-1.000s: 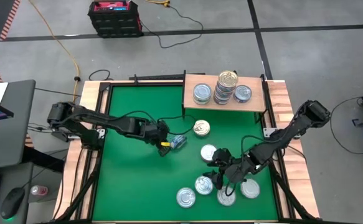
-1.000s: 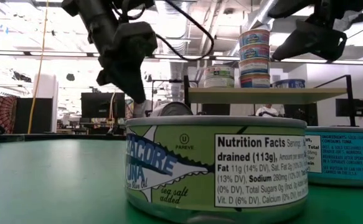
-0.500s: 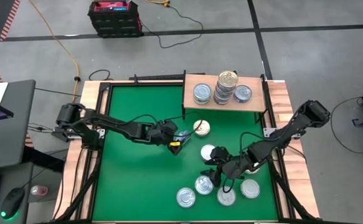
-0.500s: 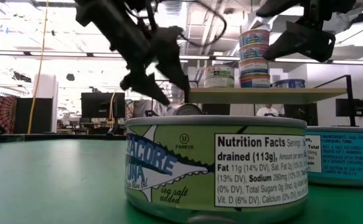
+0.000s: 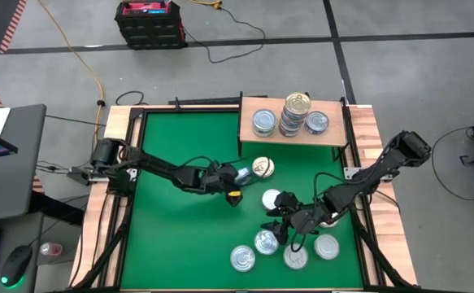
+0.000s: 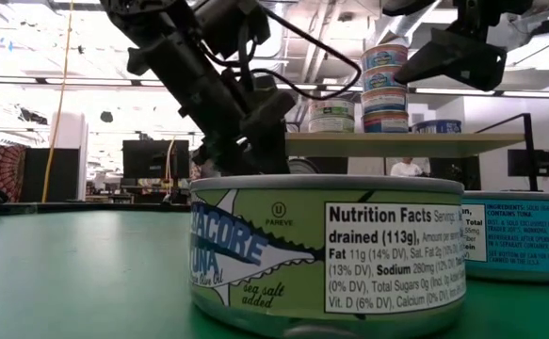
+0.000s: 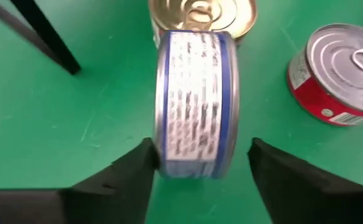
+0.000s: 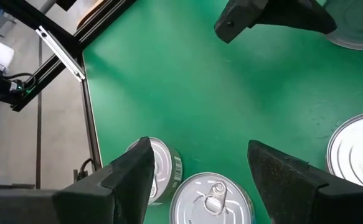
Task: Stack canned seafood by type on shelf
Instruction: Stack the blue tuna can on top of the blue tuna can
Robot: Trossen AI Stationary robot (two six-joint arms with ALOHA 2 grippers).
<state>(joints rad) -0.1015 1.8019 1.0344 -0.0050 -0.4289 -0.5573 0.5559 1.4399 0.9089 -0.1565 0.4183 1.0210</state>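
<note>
Far left on the green-topped desk (image 5: 180,236): bare baize, nothing to sort. Nearer the middle, left end effector (image 5: 235,181) low over the baize, fingers spread on either side of a blue-labelled flat round tin standing on its edge (image 7: 195,102); one finger close against its rim, the other apart, so no firm pinch as yet. Just beyond that tin, a gold-lidded tin with pull tab (image 5: 262,168), lying flat near the front of the shelf. Further right and up, the small light-wood shelf on thin black legs (image 5: 263,136), carrying a short silver-lidded stack of two tins, a tall stack of tins topped with a gold lid (image 5: 297,112), and one single tin (image 5: 317,122). Right end effector (image 5: 279,218) hanging above the loose group, fingers spread wide, gripping nothing. Below and around it, about five silver-lidded flat tins (image 5: 267,242) still on the baize. Judged progress: sorting begun, one tall pile built, yet a good half dozen or more tins left to place.
</note>
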